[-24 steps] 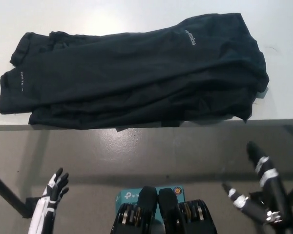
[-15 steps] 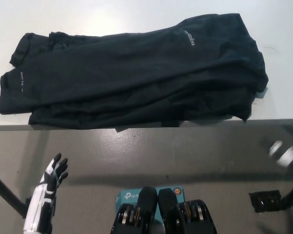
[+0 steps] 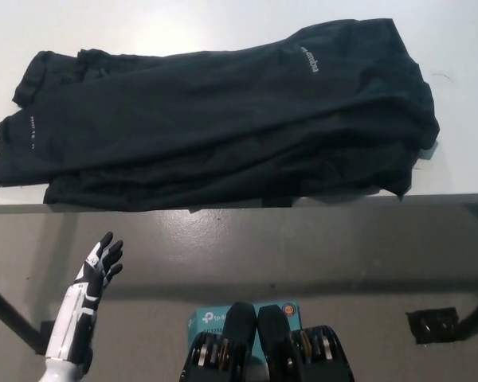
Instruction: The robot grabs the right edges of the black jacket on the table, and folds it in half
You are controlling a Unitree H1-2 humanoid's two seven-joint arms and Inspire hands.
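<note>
jacket [image 3: 215, 119] lies spread flat across the white worktop [image 3: 462, 48], its near hem at the worktop's front edge and its right edge bunched close to the right side. change since the earlier frames: the black right robot hand, which showed at the lower right below the worktop edge, has left the picture and cannot be located now. the white left robot hand [image 3: 102, 261] stays low at the lower left, below the worktop, fingers spread, pinching nothing, slightly raised from its previous position. meaning for the task: no grasp on the right edge has been made; the fold is not started, and the right arm's approach cannot be confirmed. surroundings: a teal box [image 3: 211, 322] sits on the grey floor [image 3: 303, 247] near the robot, and a small dark object [image 3: 434, 325] lies on the floor at the lower right. obstruction: nothing lies on top of the jacket; the wrinkled, layered right edge may make a clean pinch harder.
</note>
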